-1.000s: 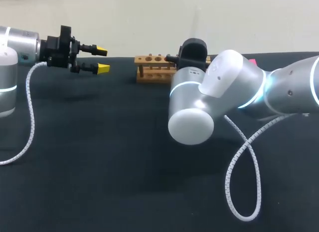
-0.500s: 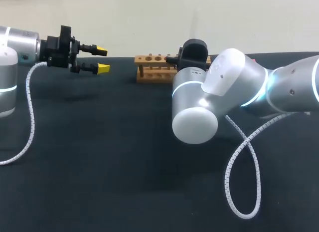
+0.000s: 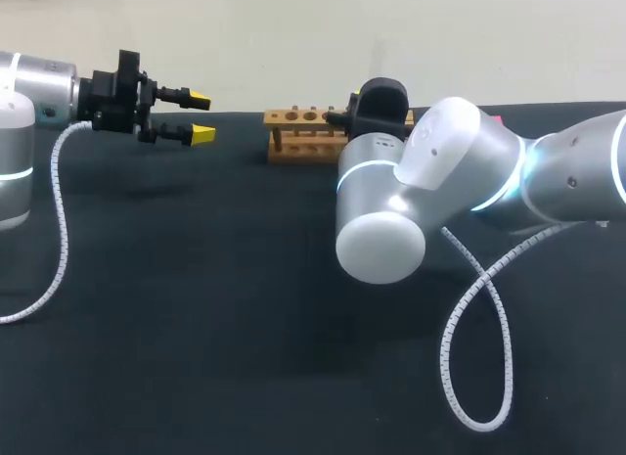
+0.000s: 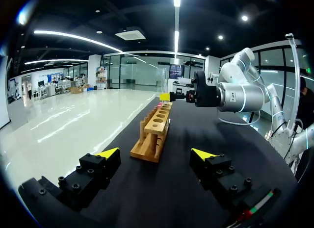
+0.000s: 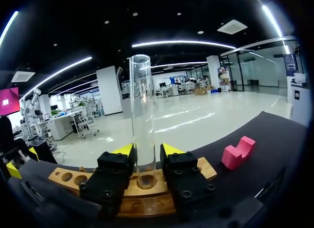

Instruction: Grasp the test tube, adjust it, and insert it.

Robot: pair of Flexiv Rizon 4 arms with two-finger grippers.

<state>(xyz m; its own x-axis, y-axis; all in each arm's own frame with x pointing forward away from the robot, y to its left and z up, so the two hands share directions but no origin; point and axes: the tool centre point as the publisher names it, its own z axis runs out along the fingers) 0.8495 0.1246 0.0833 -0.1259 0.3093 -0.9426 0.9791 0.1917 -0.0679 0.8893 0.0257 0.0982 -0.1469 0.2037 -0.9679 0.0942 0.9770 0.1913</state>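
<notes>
A clear glass test tube [image 5: 142, 115] stands upright, its lower end in a hole of the wooden rack [image 5: 147, 189]. My right gripper [image 5: 146, 152] flanks the tube, with a thin gap showing between the glass and each yellow fingertip, so it is open. In the head view the rack [image 3: 303, 132] sits at the table's far edge, and the right gripper's black body [image 3: 380, 101] is over its right end, fingers hidden. My left gripper [image 3: 201, 117] hovers open and empty well to the left of the rack [image 4: 156, 130], pointing along it.
A pink block [image 5: 238, 152] lies on the table just past the rack's end, near my right gripper. My right arm's large elbow [image 3: 381, 245] and its coiled cable [image 3: 479, 318] hang over the table's middle right. The tabletop [image 3: 196, 328] is black.
My right arm's elbow has shifted a little to the right. The left arm and the rack have kept still.
</notes>
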